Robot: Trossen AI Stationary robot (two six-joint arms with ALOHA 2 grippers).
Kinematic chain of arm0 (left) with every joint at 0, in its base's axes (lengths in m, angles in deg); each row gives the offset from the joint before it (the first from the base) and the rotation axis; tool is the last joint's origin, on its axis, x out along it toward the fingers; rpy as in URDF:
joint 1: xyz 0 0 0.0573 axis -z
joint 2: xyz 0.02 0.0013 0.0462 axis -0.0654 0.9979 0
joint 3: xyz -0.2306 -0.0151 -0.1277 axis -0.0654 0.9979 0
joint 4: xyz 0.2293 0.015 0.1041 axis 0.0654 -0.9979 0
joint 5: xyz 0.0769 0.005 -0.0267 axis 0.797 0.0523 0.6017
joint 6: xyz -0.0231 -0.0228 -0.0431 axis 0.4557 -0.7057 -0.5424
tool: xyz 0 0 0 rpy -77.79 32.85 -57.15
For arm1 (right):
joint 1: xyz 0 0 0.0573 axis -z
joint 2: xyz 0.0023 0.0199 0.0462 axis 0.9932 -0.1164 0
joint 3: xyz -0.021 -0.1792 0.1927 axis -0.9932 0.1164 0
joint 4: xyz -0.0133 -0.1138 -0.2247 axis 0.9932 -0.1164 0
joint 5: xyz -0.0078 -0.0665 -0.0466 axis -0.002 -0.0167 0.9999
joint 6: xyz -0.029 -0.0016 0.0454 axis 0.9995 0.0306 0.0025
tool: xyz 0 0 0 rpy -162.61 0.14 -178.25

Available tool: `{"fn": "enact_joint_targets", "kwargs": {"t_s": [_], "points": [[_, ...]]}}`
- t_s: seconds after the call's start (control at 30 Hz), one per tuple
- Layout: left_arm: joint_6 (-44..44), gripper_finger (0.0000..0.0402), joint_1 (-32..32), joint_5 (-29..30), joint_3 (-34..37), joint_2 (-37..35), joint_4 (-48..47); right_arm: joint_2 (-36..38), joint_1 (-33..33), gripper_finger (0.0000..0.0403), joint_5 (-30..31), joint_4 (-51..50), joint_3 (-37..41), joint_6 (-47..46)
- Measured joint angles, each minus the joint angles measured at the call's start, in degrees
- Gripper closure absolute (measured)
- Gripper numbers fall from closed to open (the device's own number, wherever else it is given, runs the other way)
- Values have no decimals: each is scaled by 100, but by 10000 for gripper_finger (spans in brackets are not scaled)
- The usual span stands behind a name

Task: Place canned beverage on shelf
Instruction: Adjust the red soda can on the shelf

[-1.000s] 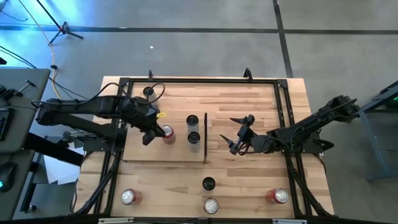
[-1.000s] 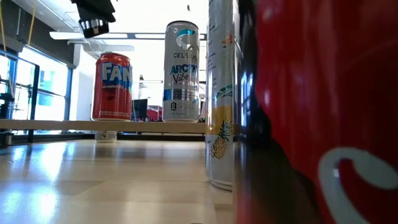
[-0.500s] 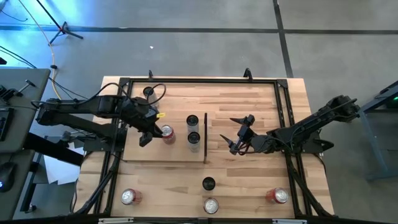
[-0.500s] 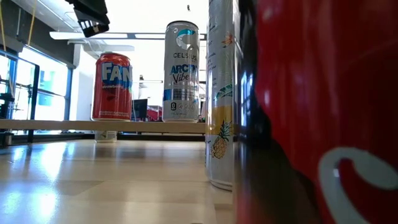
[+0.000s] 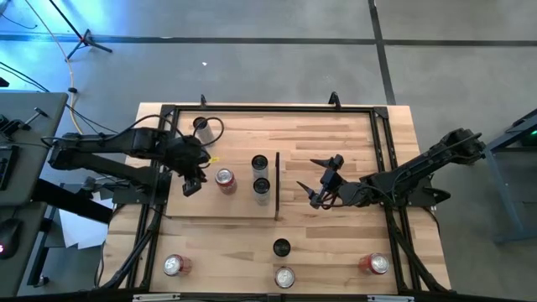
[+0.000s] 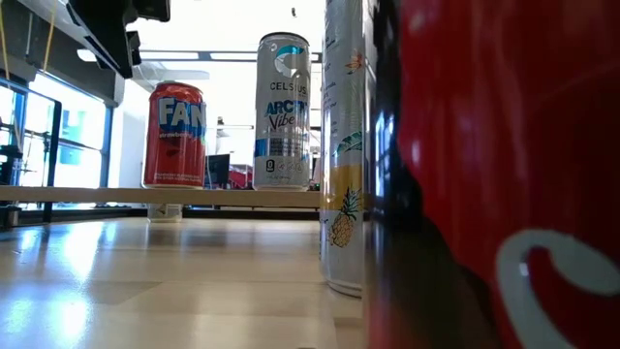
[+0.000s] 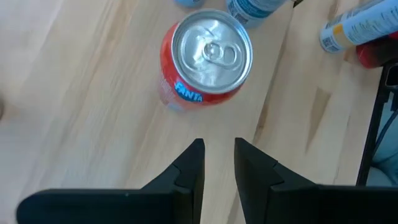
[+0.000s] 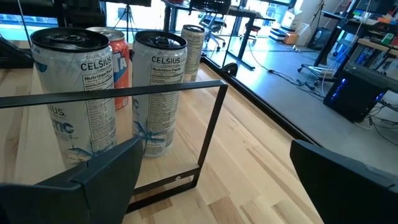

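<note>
A red Fanta can [image 5: 224, 179] stands upright on its base on the pale-wood shelf [image 5: 193, 205], left of two tall Celsius cans [image 5: 261, 174] that stand by the shelf's thin dark upright strip [image 5: 278, 184]. My left gripper [image 5: 190, 186] hangs above the shelf's left part, a little left of the Fanta can and clear of it. It slants down, with its fingers [image 7: 193, 162] nearly together and nothing between them. In the left wrist view the Fanta can [image 7: 208, 59] shows from above, beyond the fingertips. My right gripper [image 5: 317, 179] waits wide open to the right of the strip.
Three cans [image 5: 174, 266] [image 5: 284, 277] [image 5: 375, 265] stand along the table's near edge, with a dark can [image 5: 281, 247] behind the middle one. A small dark round thing [image 5: 200, 124] sits at the far left. A black metal frame [image 5: 268, 107] rims the table.
My left gripper has drawn back from the Fanta can toward the table's left edge and has tipped more steeply downward. The Fanta can has stayed where it was on the shelf.
</note>
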Motion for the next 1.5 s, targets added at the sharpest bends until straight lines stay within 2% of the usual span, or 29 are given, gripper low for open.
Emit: {"fn": "enact_joint_targets", "kwargs": {"t_s": [0.3,0.43,0.63,0.77,0.93,1.13,1.27,1.5], "points": [[144,337,108,196,5,168,183,0,0,9,-4,-56,0,0],[-174,328,113,93,4,205,422,1,0,9,-7,-101,0,0],[-280,264,111,413,4,201,574,0,0,9,-26,-159,0,0],[38,225,120,310,4,248,695,0,0,9,-28,-157,0,0],[-120,197,120,251,-17,600,675,1,-1,9,-26,-173,0,0],[-134,171,120,250,-596,1210,135,2,-2,9,-26,-173,0,0],[155,157,120,250,-1076,1530,-57,2,-1,9,-25,-175,0,0],[551,151,20,235,-1537,2098,-367,2,-1,9,-24,-175,0,0]]}}
